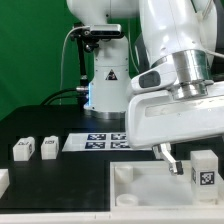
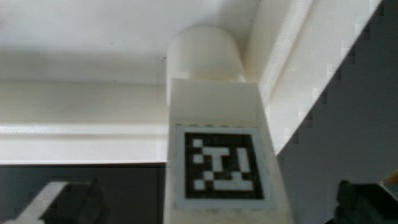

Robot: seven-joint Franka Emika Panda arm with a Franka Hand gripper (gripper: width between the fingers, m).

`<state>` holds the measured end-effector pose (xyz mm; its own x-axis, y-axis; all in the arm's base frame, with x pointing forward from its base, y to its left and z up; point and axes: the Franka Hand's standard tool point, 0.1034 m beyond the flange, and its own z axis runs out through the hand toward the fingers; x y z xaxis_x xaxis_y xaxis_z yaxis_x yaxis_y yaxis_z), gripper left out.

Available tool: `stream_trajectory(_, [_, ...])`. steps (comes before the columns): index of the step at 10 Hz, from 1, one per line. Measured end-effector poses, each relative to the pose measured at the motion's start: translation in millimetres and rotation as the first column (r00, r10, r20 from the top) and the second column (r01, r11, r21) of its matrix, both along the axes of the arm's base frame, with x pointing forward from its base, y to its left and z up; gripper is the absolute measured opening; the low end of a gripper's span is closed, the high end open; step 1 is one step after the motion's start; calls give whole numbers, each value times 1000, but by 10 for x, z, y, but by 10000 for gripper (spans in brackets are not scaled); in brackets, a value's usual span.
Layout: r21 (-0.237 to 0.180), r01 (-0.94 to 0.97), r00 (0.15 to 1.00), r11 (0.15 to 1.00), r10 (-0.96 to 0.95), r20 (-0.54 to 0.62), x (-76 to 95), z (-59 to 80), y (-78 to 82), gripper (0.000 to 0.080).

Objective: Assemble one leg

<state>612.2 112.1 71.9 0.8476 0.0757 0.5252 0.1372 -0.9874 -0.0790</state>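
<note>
A white leg [image 1: 203,172] with a black-and-white tag stands at the exterior view's right, at the right end of the large flat white tray-like part [image 1: 145,192]. My gripper [image 1: 190,165] hangs low around it and is open. One dark finger [image 1: 168,157] shows just to the leg's left; the other is hidden. In the wrist view the leg [image 2: 222,150] lies between my two dark fingertips [image 2: 63,202], with a gap on each side. Its rounded end [image 2: 205,52] points toward the white tray-like part [image 2: 89,60].
Two more white legs [image 1: 23,150] [image 1: 48,147] lie on the black table at the exterior view's left. The marker board [image 1: 105,140] lies behind the tray-like part. Another white piece [image 1: 3,180] shows at the left edge. The arm's base stands at the back.
</note>
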Motion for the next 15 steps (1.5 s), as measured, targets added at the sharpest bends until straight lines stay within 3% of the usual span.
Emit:
stream_trajectory(3, [1, -2, 1000, 1000, 2, -4, 4, 28, 5, 649])
stream_trajectory(5, [0, -9, 999, 1000, 9, -32, 42, 283, -27, 649])
stream_trajectory(6, [2, -18, 994, 1000, 18, -112, 22, 311, -55, 649])
stream_trajectory(7, [2, -13, 993, 1000, 13, -118, 72, 335, -102, 649])
stream_trajectory(8, [8, -8, 988, 1000, 9, -156, 41, 265, -105, 649])
stream_trajectory(10, [44, 3, 932, 999, 13, -362, 17, 209, 5, 649])
stream_trajectory(11, [53, 4, 879, 999, 22, -477, -67, 169, 50, 649])
stream_trajectory(13, [80, -15, 754, 997, 64, -653, -7, 198, 62, 649])
stream_trajectory(14, [87, -22, 710, 996, 77, -700, 31, 169, 27, 649])
stream_trajectory(15, [83, -18, 725, 996, 70, -685, 95, 142, -19, 649])
